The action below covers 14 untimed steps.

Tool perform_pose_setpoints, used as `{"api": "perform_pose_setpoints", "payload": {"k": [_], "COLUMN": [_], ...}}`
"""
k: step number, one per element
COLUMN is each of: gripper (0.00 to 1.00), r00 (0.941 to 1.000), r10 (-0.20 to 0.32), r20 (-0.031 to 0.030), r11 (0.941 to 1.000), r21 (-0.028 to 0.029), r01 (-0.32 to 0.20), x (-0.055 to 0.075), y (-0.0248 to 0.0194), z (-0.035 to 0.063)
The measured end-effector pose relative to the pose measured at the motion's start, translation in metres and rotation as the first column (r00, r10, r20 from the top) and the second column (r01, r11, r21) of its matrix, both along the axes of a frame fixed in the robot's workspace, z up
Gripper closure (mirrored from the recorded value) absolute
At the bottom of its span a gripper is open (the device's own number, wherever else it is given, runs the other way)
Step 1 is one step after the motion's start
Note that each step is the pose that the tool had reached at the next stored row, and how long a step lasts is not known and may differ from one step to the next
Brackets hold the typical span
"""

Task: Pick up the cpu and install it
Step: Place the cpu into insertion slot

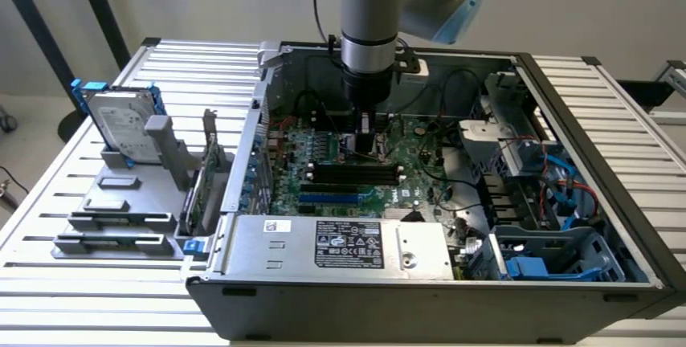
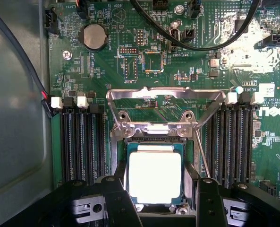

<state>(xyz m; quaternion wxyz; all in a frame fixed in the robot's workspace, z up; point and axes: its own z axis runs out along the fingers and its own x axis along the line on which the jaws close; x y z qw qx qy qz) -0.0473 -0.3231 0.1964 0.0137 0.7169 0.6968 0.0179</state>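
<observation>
Two fingers (image 2: 118, 198) stand spread wide, flanking the cpu (image 2: 155, 176) lying in its socket (image 2: 154, 142).

Robotics lab: open computer case (image 1: 429, 303) on slatted metal table (image 1: 632, 122), parts fixture (image 1: 118, 222) beside.

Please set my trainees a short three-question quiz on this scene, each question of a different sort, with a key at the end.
1. True or false: the cpu is standing on edge.
2. Where are the fingers of the gripper? A) both on one side of the cpu; B) one on each side of it; C) over the blue cables.
3. Name the silver, blue-railed item that stands upright outside the case, on the exterior view's left.

Key
1. False: it lies flat, shiny top up.
2. B
3. The hard drive.
</observation>
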Motion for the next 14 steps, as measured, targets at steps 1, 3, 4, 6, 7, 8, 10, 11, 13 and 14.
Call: {"api": "perform_pose_setpoints", "payload": {"k": [1,3,4,6,7,8,10,11,13,14], "gripper": [0.45,0.45,0.45,0.45,0.45,0.45,0.44,0.44,0.38,0.38], "r00": [1.0000,1.0000,1.0000,1.0000,1.0000,1.0000,1.0000,1.0000,1.0000,1.0000], "r10": [0.000,0.001,0.001,0.001,0.001,0.002,0.002,0.002,0.002,0.002], "r20": [0.0000,0.0000,0.0000,0.0001,0.0001,0.0001,0.0004,0.0005,0.0004,0.0003], "r11": [1.0000,1.0000,1.0000,1.0000,1.0000,1.0000,1.0000,1.0000,1.0000,1.0000], "r21": [-0.0002,-0.0004,-0.0003,-0.0003,-0.0003,-0.0003,0.0000,0.0007,0.0001,-0.0001], "r01": [0.000,-0.001,-0.001,-0.001,-0.001,-0.002,-0.002,-0.002,-0.002,-0.002], "x": [0.0000,0.0000,0.0000,0.0000,0.0000,0.0000,0.0001,0.0001,0.0000,0.0000], "y": [0.0000,0.0000,0.0000,0.0000,0.0000,0.0000,0.0001,0.0001,0.0001,0.0000], "z": [-0.0001,-0.0002,-0.0002,-0.0003,-0.0003,-0.0003,-0.0004,-0.0005,-0.0004,-0.0004]}}
